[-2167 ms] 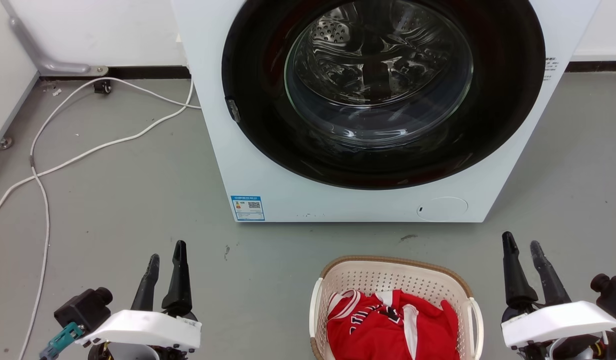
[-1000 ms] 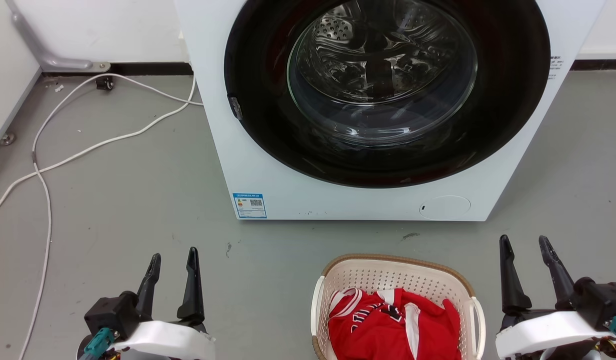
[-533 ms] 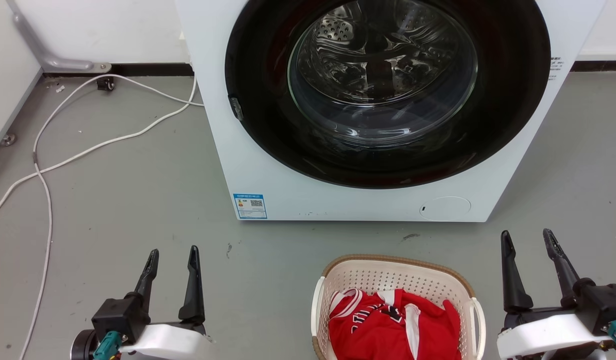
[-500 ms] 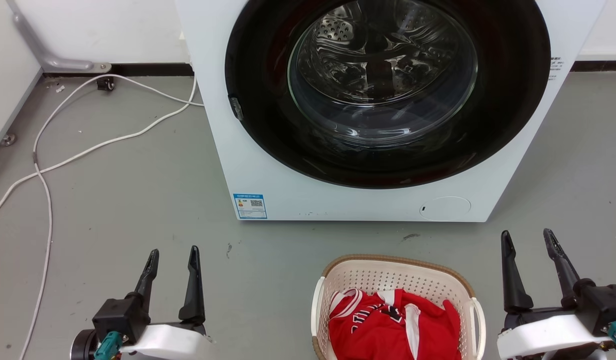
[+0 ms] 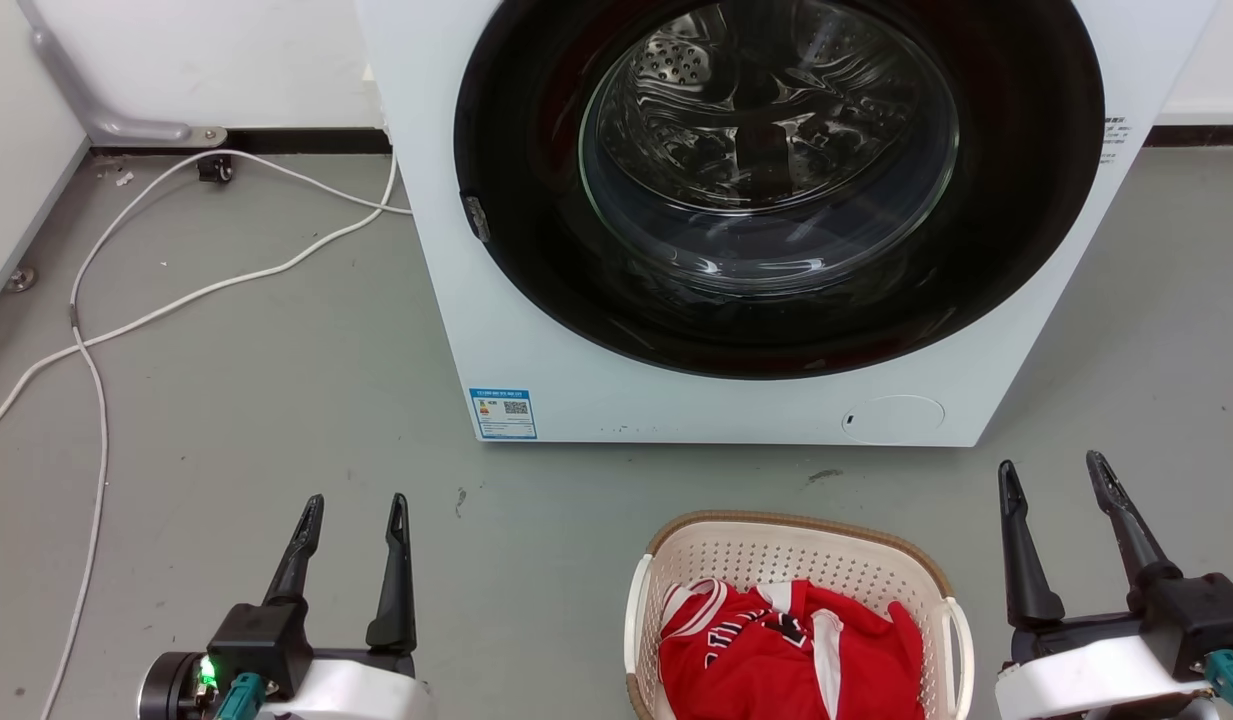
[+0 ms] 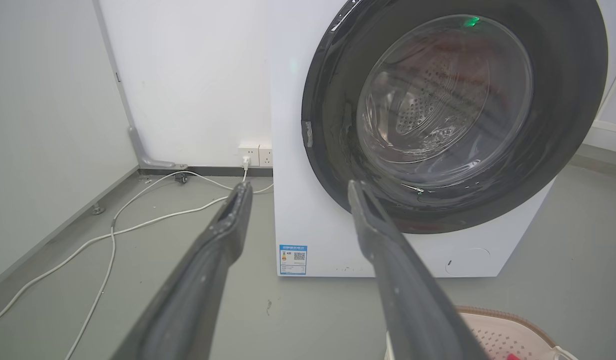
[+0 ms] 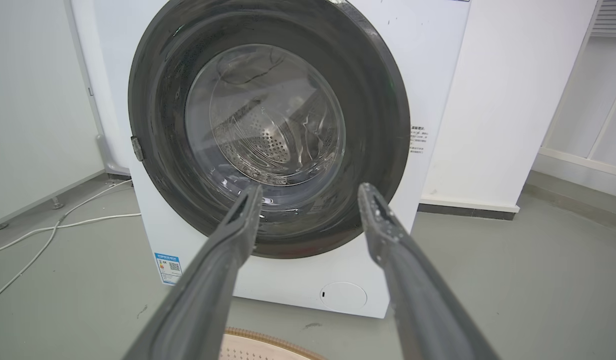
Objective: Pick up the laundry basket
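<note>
sitting on grey floor (image 5: 276, 400) before washing machine (image 5: 536, 350), laundry basket (image 5: 776, 550); left fingers (image 5: 394, 580), right fingers (image 5: 1019, 560) spread empty

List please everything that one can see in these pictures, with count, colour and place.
washing machine: one, white with a dark round door, on the floor by the back wall
blue label: one, low on the machine's front, at its left
laundry basket: one, cream with a brown rim, on the floor before the machine
garment: one, red with white trim, inside the basket
cables: at least two, white, on the grey floor left of the machine
left gripper: one, dark fingers, open, empty, left of the basket
right gripper: one, dark fingers, open, empty, right of the basket
</note>
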`<state>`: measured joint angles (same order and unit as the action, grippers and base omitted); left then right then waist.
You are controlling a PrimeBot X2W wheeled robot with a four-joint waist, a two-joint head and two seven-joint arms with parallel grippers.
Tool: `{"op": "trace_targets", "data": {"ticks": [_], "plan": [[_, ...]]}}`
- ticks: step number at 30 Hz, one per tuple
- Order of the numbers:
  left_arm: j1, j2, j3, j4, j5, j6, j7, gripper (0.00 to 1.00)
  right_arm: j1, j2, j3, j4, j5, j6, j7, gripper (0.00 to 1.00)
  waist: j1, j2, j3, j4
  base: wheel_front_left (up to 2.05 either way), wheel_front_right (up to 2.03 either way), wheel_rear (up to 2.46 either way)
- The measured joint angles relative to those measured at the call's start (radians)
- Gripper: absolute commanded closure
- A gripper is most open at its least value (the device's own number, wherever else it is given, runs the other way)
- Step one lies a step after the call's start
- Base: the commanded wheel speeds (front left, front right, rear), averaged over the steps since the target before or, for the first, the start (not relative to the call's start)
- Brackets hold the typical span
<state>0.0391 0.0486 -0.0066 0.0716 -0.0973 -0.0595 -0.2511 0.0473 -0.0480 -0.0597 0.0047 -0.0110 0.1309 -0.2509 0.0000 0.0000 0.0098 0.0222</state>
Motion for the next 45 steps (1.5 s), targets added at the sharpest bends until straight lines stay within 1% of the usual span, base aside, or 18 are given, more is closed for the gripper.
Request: {"op": "trace_targets", "data": {"ticks": [6, 12, 28, 33, 36, 40, 45], "plan": [[0.003, 0.000, -0.001, -0.001, 0.029, 0.001, -0.009, 0.00, 0.002, 0.000, 0.001, -0.002, -0.034, 0.000, -0.012, 0.00, 0.0000, 0.0000, 0.002, 0.001, 0.00, 0.00, 0.00], [0.004, 0.000, 0.002, 0.004, 0.005, -0.002, -0.011, 0.00, 0.003, 0.000, -0.001, 0.001, -0.016, 0.000, -0.012, 0.00, 0.0000, 0.0000, 0.005, 0.001, 0.00, 0.00, 0.00], [0.009, 0.000, 0.008, 0.011, -0.002, -0.010, -0.012, 0.00, 0.003, 0.000, 0.019, 0.005, -0.009, 0.000, -0.012, 0.00, 0.0000, 0.0000, 0.007, -0.008, 0.00, 0.00, 0.00], [-0.006, 0.001, 0.005, 0.044, -0.014, -0.012, -0.012, 0.00, -0.010, 0.000, 0.039, 0.051, -0.045, 0.000, -0.012, 0.00, 0.0000, 0.0000, 0.024, -0.020, 0.00, 0.00, 0.00], [-0.049, 0.001, -0.003, 0.073, -0.008, -0.026, -0.012, 0.00, -0.054, -0.001, 0.034, 0.084, -0.072, 0.000, -0.012, 0.00, 0.0000, 0.0000, 0.049, -0.029, 0.00, 0.00, 0.00], [-0.120, 0.001, -0.022, 0.155, -0.002, -0.039, -0.012, 0.00, -0.114, -0.001, 0.011, 0.193, -0.114, 0.000, -0.012, 0.00, 0.0001, 0.0000, 0.094, -0.043, 0.00, 0.00, 0.00], [-0.228, 0.000, -0.050, 0.265, -0.004, -0.051, -0.012, 0.00, -0.198, -0.002, -0.039, 0.287, -0.151, 0.000, -0.012, 0.00, 0.0001, 0.0000, 0.162, -0.058, 0.00, 0.00, 0.00]]}}
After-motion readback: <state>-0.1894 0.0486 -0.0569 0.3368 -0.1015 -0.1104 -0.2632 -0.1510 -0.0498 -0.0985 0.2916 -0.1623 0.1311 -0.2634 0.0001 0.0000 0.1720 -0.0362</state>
